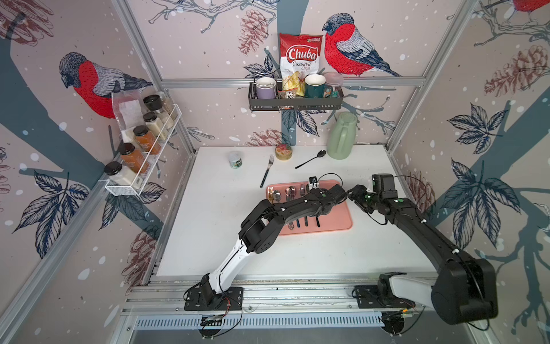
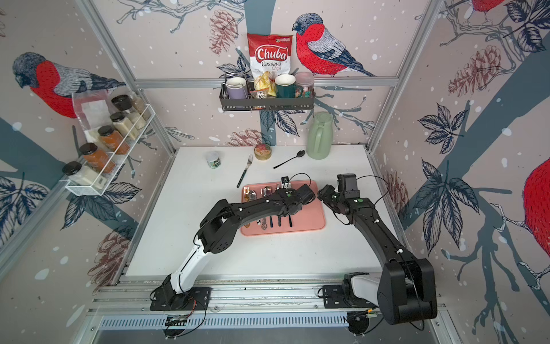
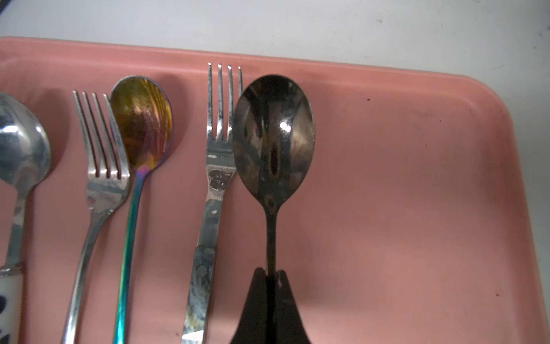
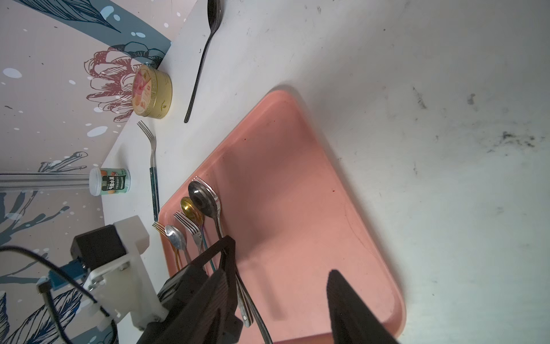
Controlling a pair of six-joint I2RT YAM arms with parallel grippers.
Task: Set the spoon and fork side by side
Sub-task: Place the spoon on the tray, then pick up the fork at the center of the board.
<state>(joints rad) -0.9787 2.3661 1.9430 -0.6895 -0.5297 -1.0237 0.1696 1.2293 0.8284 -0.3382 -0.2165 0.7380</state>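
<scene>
The left jaws are clamped on the thin handle of the dark spoon (image 3: 273, 134), whose bowl sits just beside the fork (image 3: 218, 166) on the pink tray (image 3: 416, 178) and seems to overlap its edge. The right jaws stand apart, empty, near the tray. Best to keep the handle parallel to the fork, lay the bowl flat, then let go
</scene>
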